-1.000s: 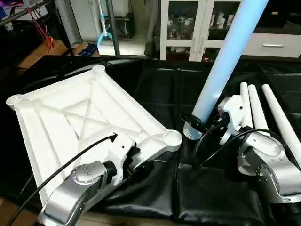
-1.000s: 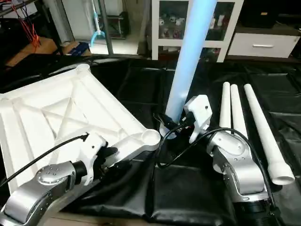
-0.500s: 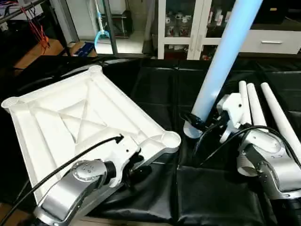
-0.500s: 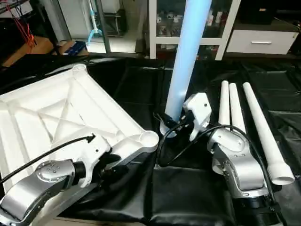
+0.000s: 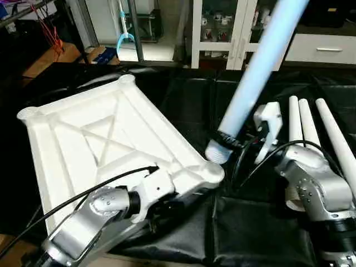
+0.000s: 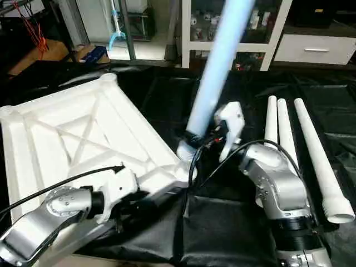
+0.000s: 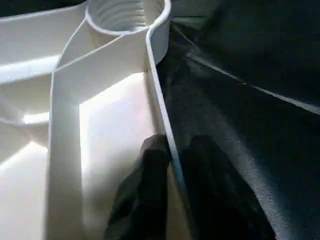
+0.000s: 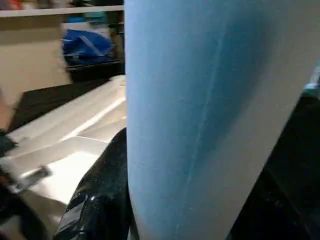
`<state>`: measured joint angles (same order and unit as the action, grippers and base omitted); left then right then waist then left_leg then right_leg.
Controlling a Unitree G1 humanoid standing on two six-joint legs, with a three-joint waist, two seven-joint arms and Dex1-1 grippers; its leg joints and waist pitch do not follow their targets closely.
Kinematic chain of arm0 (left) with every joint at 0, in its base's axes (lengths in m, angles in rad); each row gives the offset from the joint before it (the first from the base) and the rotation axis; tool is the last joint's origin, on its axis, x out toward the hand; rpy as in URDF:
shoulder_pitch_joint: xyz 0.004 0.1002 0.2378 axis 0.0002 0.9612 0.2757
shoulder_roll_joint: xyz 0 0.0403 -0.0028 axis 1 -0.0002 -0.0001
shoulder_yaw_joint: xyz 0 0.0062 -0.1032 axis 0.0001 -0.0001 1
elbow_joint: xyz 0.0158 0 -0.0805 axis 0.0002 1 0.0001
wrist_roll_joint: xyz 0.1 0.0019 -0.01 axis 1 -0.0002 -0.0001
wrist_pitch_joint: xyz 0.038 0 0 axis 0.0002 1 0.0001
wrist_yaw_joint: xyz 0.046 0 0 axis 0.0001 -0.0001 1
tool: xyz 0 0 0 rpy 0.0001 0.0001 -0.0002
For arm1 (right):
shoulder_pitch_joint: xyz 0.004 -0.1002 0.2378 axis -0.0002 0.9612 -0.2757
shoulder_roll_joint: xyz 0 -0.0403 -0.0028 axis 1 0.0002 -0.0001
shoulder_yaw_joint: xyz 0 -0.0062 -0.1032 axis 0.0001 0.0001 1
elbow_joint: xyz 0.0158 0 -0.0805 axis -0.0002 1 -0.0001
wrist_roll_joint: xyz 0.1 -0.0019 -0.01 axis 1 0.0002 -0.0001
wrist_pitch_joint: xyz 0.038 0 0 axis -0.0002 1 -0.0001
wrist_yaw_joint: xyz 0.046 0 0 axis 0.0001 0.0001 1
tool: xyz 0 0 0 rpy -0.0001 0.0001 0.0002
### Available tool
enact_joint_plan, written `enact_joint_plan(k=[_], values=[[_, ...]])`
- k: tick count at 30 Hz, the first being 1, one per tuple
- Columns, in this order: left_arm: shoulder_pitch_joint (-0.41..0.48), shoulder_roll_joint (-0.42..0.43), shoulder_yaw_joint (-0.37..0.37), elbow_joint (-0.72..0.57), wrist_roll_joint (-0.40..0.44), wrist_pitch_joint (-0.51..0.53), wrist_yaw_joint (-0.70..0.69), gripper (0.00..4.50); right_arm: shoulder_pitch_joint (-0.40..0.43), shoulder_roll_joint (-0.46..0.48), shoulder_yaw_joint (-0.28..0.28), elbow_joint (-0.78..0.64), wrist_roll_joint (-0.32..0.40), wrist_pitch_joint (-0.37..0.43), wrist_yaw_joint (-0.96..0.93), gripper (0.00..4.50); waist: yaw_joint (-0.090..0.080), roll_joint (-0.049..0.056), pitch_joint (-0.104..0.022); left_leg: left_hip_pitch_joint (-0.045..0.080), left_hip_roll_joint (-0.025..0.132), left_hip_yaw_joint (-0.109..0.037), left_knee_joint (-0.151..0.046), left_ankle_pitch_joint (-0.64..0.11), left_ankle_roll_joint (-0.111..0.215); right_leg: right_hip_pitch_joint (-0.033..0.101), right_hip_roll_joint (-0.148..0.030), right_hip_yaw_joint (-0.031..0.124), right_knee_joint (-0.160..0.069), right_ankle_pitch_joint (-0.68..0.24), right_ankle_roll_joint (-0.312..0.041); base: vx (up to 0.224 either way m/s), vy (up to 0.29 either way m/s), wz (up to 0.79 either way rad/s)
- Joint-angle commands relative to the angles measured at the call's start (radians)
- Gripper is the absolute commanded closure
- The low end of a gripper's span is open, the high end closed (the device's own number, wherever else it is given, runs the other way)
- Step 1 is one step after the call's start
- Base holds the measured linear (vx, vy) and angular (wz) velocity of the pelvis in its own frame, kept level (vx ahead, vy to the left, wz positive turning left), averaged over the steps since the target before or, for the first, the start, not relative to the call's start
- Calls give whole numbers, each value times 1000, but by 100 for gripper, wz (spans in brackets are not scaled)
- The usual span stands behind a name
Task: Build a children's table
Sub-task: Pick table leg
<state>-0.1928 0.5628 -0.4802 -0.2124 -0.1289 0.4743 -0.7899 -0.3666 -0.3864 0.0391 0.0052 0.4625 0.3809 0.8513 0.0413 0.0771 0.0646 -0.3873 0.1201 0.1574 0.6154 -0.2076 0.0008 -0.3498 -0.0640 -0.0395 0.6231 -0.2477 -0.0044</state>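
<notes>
White tabletop (image 5: 105, 133) lies ribs-up; one leg (image 5: 253, 72) tilts above its corner socket (image 5: 213, 169), three legs (image 5: 311, 125) lie beside.

A black sheet (image 5: 183, 105) covers the desk under and around the jaws, creased into panels. Beyond the jaws, at the back, stands a white cabinet (image 5: 222, 28) with glass doors and small bottles inside, and a white drawer (image 5: 328, 50) with a metal handle beside it. Far off past the left jaws, red wires (image 5: 47, 30) hang from a rack, near a light-blue hooked tool (image 5: 123, 39) and a blue box (image 5: 108, 54) on the floor.
</notes>
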Motion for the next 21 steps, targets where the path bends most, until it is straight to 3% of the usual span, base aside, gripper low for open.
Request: enact_joint_plan(k=[1, 4, 6, 9, 11, 14, 16, 17, 18, 21], values=[[-12, 17, -30, 46, 33, -28, -25, 393, -6, -14, 18, -30, 16, 19, 34, 263, -7, -11, -40, 25, 110, -46, -103, -230, 21, 7, -94, 53, -75, -87, -228, 0, 0, 0], [-35, 32, -7, 97, 56, -53, -15, 411, 13, -47, 47, -32, 16, 32, 99, 263, -6, -14, -38, 25, 108, -44, -103, -245, 19, 7, -97, 54, -78, -107, -226, 0, 0, 0], [-39, 39, 0, 115, 60, -68, -26, 416, 18, -57, 52, -23, 15, 35, 125, 263, -8, -23, -31, 23, 108, -42, -104, -262, 19, 6, -101, 57, -85, -157, -224, 0, 0, 0], [-40, 50, 6, 133, 65, -91, -48, 435, 19, -59, 48, 4, 9, 23, 136, 263, -11, -23, -25, 21, 111, -44, -109, -262, 16, 2, -102, 59, -87, -189, -220, 0, 0, 0], [-37, 46, 15, 134, 54, -94, -53, 440, 16, -59, 49, 16, 0, 14, 133, 263, -13, -23, -28, 23, 112, -43, -108, -252, 14, 3, -102, 59, -86, -176, -227, 0, 0, 0], [-31, 37, 43, 148, 13, -135, -79, 449, 2, -55, 53, 64, -24, -17, 129, 263, -13, -28, -33, 19, 108, -37, -102, -164, 39, 6, -100, 57, -76, -49, -248, 0, 0, 0], [-35, 51, 34, 169, 28, -148, -90, 449, -2, -50, 52, 80, -29, -28, 127, 263, -11, -32, -34, 18, 107, -30, -93, -63, 102, 3, -95, 54, -64, 118, -267, 0, 0, 0], [-36, 49, 35, 175, 26, -149, -94, 449, -3, -46, 51, 85, -32, -30, 127, 263, -10, -34, -34, 16, 107, -29, -92, -61, 114, 3, -96, 53, -62, 132, -269, 0, 0, 0], [-36, 45, 39, 177, 21, -145, -97, 449, -5, -43, 50, 91, -34, -32, 127, 263, -10, -34, -29, 15, 108, -29, -95, -79, 127, 3, -98, 52, -64, 114, -271, 0, 0, 0], [-35, 39, 42, 172, 10, -134, -115, 449, -10, -32, 45, 109, -40, -45, 122, 263, -14, -34, -18, 17, 114, -31, -106, -168, 100, 0, -99, 53, -73, -25, -270, 0, 0, 0]])
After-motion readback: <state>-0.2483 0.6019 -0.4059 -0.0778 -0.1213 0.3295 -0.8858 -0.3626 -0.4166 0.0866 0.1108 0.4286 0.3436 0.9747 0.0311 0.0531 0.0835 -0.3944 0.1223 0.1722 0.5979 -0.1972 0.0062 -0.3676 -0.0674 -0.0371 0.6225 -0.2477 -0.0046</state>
